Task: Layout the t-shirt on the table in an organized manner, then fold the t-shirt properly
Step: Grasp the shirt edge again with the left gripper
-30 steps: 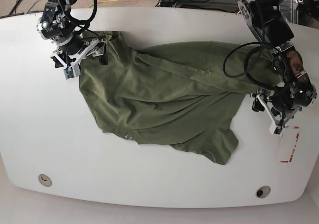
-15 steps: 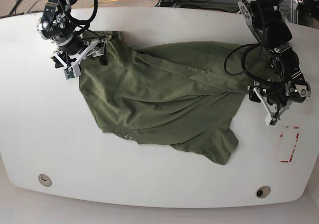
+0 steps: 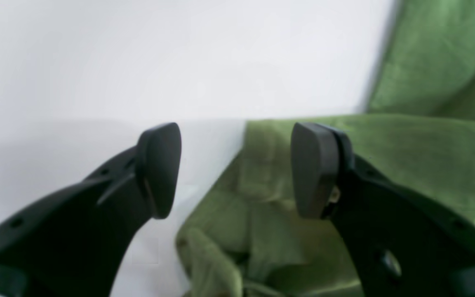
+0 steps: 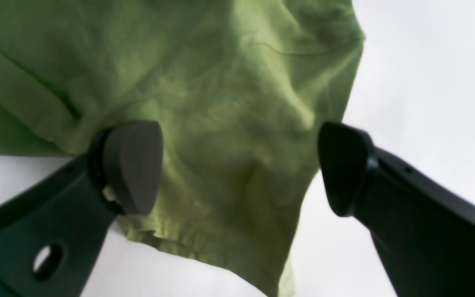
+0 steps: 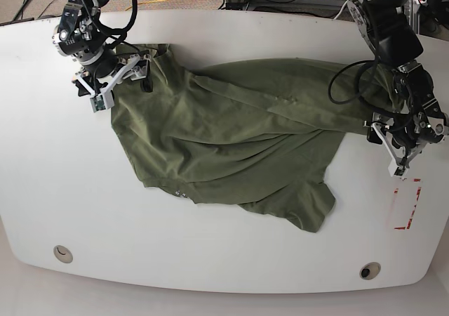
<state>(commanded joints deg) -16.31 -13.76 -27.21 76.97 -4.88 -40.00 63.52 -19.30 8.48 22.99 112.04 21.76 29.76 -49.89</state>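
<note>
No brand, label or writing readable anywhere. T-shirt (image 5: 238, 133): plain olive green, wrinkly, spread crumpled across centre of frame on white glossy tabletop (image 5: 210, 260), one corner trailing toward lower centre. Left tool (image 3: 235, 169) at right edge of base view, fingers apart w/ nothing between them, one over bare tabletop, other over a bunched shirt edge; view blurry, so contact w/ cloth unclear. Right tool (image 4: 239, 167) at upper left, fingers spread wide, straddling a shirt corner, not clamped on it. Red tape rectangle (image 5: 407, 205) lower right.
</note>
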